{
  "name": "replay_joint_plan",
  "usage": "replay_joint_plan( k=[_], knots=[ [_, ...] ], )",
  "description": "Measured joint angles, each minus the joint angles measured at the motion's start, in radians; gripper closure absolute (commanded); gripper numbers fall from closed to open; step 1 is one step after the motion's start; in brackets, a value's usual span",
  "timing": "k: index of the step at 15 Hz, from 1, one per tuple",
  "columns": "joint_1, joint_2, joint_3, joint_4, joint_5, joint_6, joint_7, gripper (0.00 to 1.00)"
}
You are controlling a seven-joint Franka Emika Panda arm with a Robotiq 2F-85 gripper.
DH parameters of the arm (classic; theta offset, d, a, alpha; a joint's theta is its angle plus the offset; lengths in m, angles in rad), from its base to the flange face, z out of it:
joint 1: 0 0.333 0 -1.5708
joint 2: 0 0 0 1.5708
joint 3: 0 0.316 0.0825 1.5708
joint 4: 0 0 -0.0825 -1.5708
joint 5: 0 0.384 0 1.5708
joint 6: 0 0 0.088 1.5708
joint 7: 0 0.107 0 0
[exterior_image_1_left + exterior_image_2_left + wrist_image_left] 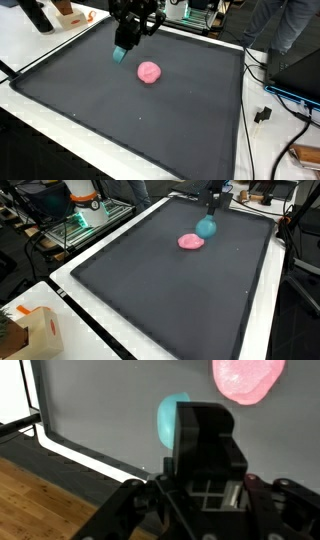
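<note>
Teal ball (206, 227) is clamped between the fingers of the claw (122, 48), just beside the pink lump (149, 72). The lump lies on the dark mat (150, 290) that covers the table (60, 130).

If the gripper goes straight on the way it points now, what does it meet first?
Probably the dark mat; the teal object is already held.
</note>
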Motion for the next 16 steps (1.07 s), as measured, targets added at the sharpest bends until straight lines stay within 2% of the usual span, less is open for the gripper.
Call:
replay_joint_plan(
  k=[4,7,16],
  knots=[
    [-0.019,-0.064,-0.001,-0.026,0.219,-0.003,-0.181,0.75],
    [-0.032,-0.106,-0.002,-0.045,0.331,-0.024,-0.270,0.75],
    [-0.041,-0.203,-0.010,-0.082,0.484,-0.098,-0.395,0.75]
  ],
)
